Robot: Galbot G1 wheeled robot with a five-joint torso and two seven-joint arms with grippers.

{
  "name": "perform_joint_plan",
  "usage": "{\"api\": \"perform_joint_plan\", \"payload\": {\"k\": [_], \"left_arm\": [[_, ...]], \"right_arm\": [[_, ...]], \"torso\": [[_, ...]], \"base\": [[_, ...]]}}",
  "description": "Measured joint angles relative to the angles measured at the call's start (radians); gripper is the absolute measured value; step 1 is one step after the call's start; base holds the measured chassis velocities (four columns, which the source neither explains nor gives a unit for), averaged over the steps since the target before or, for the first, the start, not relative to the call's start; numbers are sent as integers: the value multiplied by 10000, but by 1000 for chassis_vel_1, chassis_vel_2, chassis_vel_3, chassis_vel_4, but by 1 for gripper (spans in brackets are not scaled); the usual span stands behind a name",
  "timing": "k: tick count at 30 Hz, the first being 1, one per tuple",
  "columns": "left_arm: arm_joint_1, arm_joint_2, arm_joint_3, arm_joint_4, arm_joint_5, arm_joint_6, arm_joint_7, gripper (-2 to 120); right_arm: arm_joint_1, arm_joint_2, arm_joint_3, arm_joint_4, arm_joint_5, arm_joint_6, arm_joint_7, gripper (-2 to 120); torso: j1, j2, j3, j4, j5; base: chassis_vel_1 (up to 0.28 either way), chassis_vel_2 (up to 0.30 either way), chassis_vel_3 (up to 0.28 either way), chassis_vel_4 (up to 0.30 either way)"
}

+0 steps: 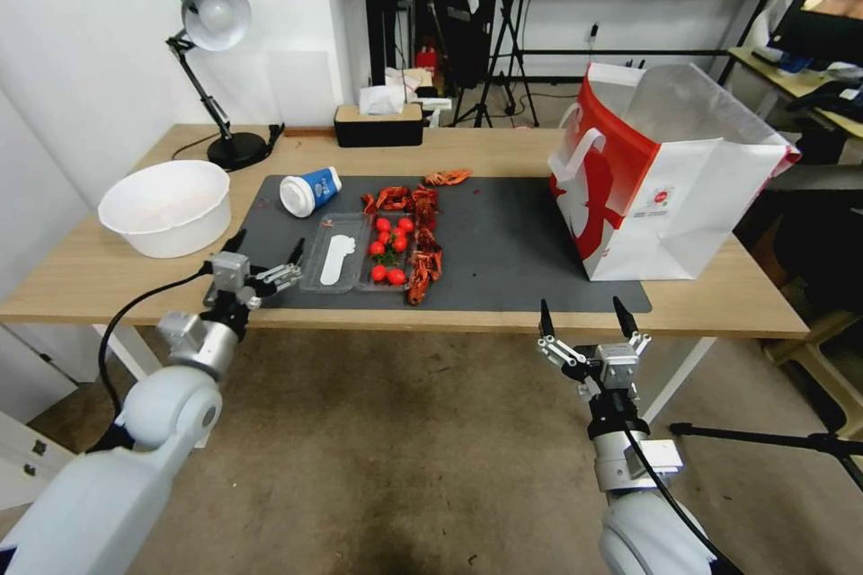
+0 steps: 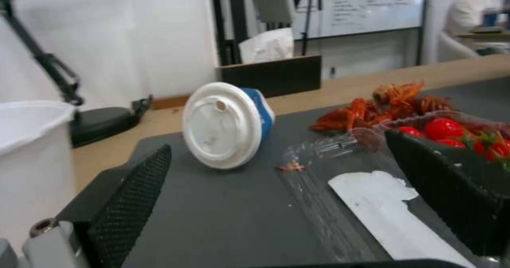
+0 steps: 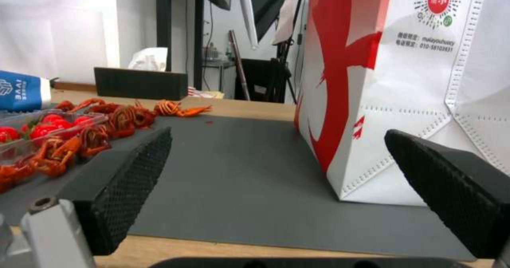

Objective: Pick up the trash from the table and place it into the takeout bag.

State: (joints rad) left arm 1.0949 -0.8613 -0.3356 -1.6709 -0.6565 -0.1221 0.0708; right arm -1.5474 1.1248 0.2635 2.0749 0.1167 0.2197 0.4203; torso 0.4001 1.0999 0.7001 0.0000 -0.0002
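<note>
A blue-and-white paper cup lies on its side at the back left of the dark grey mat, its white lid facing my left gripper. That left gripper hovers open at the mat's front left corner, short of the cup and beside a clear tray. The takeout bag stands upright and open-topped on the right end of the table. My right gripper is open just off the table's front edge, in front of the bag.
A big white bowl sits left of the mat. The clear tray holds red tomatoes, with its lid folded open. Red crayfish shells are scattered beside it. A desk lamp and tissue box stand at the back.
</note>
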Motion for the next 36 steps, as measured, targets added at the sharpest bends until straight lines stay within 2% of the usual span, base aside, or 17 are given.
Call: {"api": "perform_joint_plan", "payload": {"k": [4, 9, 22, 25, 27, 28, 36], "left_arm": [[-784, 297, 394, 764, -425, -105, 717, 100], [-1320, 415, 666, 1167, -638, -161, 994, 100], [-2541, 522, 1419, 1943, -981, -206, 1329, 100], [-3197, 471, 1985, 2483, -1158, -225, 1512, 100], [-3310, 454, 2079, 2605, -1171, -226, 1544, 100], [-3755, 358, 2471, 3045, -1263, -228, 1696, 100], [-4737, 118, 3320, 4059, -1267, -241, 1817, 100]], "right_arm": [[6, -7, 20, -14, 0, -10, 5, 100], [16, -7, 27, -44, -1, -14, 8, 100], [87, -1, 23, -113, 0, -34, 10, 100], [114, -28, 39, -125, 2, -43, 20, 100], [116, -36, 49, -128, 6, -44, 23, 100], [116, -60, 85, -136, 21, -45, 30, 100], [104, -83, 135, -170, 54, -41, 47, 100]], "torso": [[0, -1, 0, 2, 0], [0, -1, 0, -1, 1], [0, -1, 0, -1, 2], [0, 0, 0, -1, 3], [0, -1, 0, -1, 3], [0, -1, -1, -1, 0], [0, 1, -1, 0, 2]], "base": [[0, 0, 0, 0], [0, 0, 0, 0], [0, 0, 0, 0], [0, 0, 0, 0], [0, 0, 0, 0], [0, 0, 0, 0], [0, 0, 0, 0]]}}
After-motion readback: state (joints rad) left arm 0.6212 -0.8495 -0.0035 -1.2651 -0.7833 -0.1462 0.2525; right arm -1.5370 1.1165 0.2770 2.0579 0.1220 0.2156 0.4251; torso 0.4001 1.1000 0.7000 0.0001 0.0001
